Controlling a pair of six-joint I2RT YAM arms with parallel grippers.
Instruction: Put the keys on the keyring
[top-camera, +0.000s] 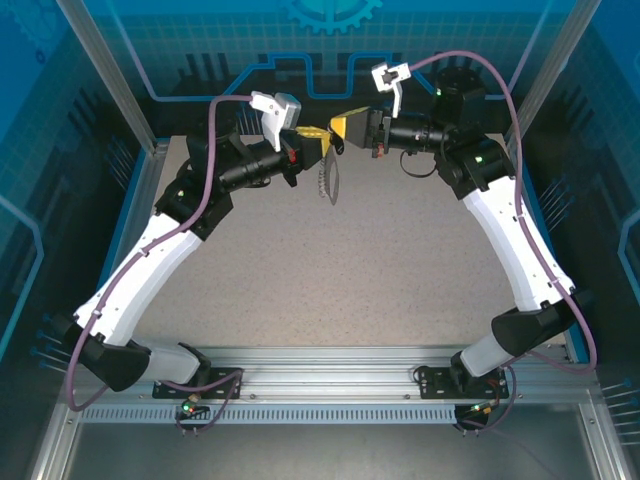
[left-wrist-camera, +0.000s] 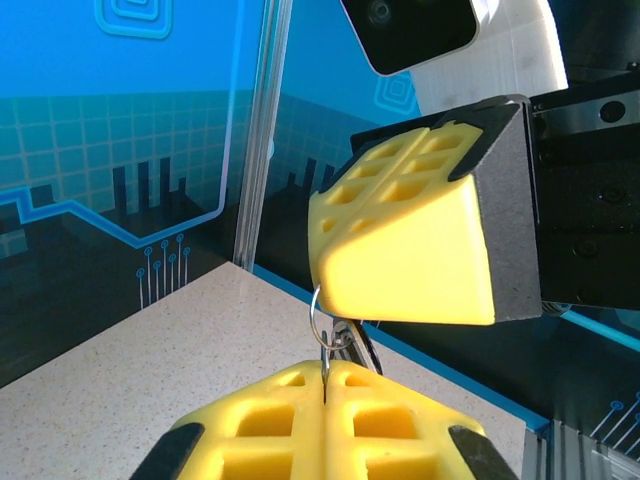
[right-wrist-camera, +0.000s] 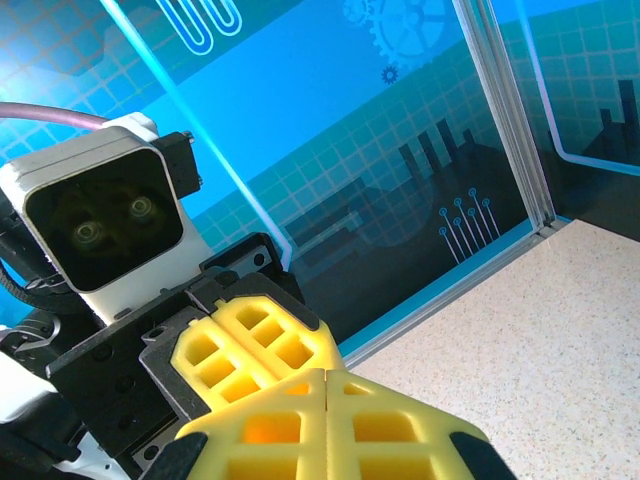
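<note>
Both arms are raised over the back of the table, with my left gripper and right gripper nearly tip to tip. The keyring's dark strap hangs below them. In the left wrist view my left gripper is shut on a thin metal piece of the keyring. A silver ring rises from it to the underside of the right gripper's yellow fingers, and the strap dangles behind. My right gripper is shut, just above the left fingers. The keys are hidden.
The speckled table lies well below both grippers. Blue enclosure walls and an aluminium post stand close behind them. A metal rail carries the arm bases at the near edge.
</note>
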